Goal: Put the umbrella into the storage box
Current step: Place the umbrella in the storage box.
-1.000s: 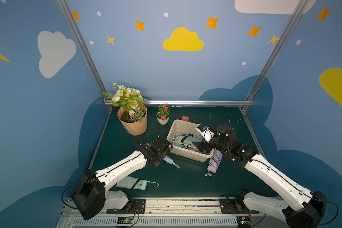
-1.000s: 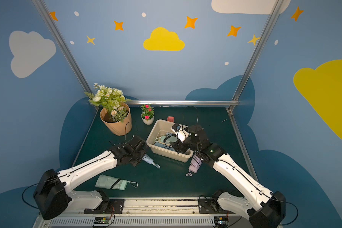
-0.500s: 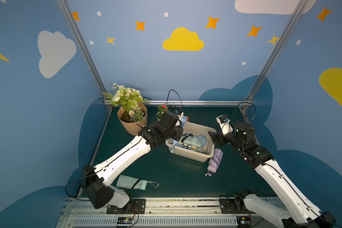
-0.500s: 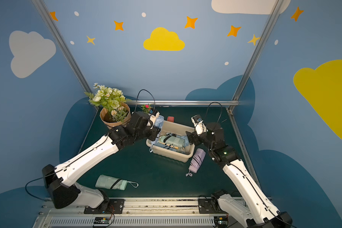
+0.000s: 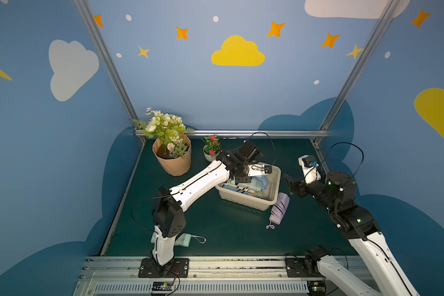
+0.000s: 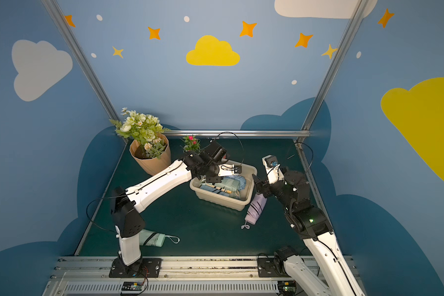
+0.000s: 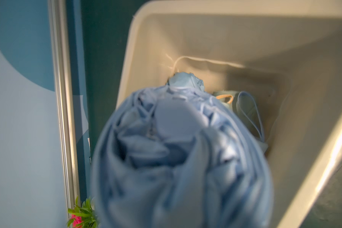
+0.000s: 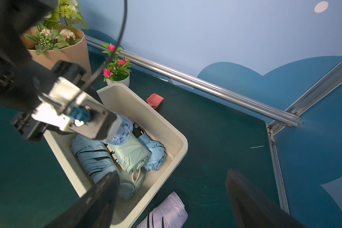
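The cream storage box [image 5: 246, 202] [image 6: 215, 202] stands mid-table with several folded umbrellas [image 8: 130, 154] lying in it. My left gripper [image 5: 244, 179] hangs over the box's far end, shut on a light blue umbrella [image 7: 178, 158] [image 8: 122, 130] that points down into the box [image 7: 205, 39]. That umbrella hides its jaws in the left wrist view. My right gripper [image 5: 292, 187] [image 8: 170, 175] is open and empty, raised just right of the box. A lilac umbrella [image 5: 278, 208] [image 8: 166, 213] lies on the table against the box's right side. A mint umbrella [image 5: 185, 239] lies by the left arm's base.
A peach flower pot [image 5: 173, 159] and a small white pot with pink flowers [image 5: 210, 151] stand at the back left. A small red scoop [image 8: 155, 100] lies behind the box. Metal frame rails [image 5: 241, 133] edge the table.
My left arm has risen from the table in front of the box and swung over it with the blue umbrella. My right arm has drawn back from the box to the right.
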Available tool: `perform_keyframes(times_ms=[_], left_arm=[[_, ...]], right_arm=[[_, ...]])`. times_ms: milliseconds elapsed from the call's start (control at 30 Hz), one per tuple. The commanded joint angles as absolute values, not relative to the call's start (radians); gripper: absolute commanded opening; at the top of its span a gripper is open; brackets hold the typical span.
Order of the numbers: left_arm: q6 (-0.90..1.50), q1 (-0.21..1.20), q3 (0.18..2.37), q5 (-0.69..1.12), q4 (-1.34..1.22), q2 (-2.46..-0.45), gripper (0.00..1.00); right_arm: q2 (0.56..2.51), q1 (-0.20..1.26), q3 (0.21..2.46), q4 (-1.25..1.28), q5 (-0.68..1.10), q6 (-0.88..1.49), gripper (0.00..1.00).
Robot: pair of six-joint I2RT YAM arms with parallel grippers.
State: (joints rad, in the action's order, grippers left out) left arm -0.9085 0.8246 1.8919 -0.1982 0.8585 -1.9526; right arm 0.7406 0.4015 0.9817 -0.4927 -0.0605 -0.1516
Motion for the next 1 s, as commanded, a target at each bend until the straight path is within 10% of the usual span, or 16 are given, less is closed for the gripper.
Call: perform_keyframes(times_ms=[0,133,533,967], left_arm=[[-1.064,0.833,1.9,-0.309,0.847,-2.0,0.09],[-1.057,0.843,1.907,-0.327,0.761,-2.044,0.18],[-0.998,0.847,1.906,-0.42,0.626,-2.04,1.0],[-0.54,0.844,1.532,-0.389,0.227,-1.577,1.0]], right_arm=[[0.738,0.398,0.974,-0.525,-0.08,-0.132,0.91],[0.753,0.399,0.98,-0.519,-0.07,-0.126,0.9],[0.762,0.398,0.987,-0.523,-0.045,-0.127,0.9],[0.783,0.388,0.972,-0.609,-0.171,0.25,0.91]])
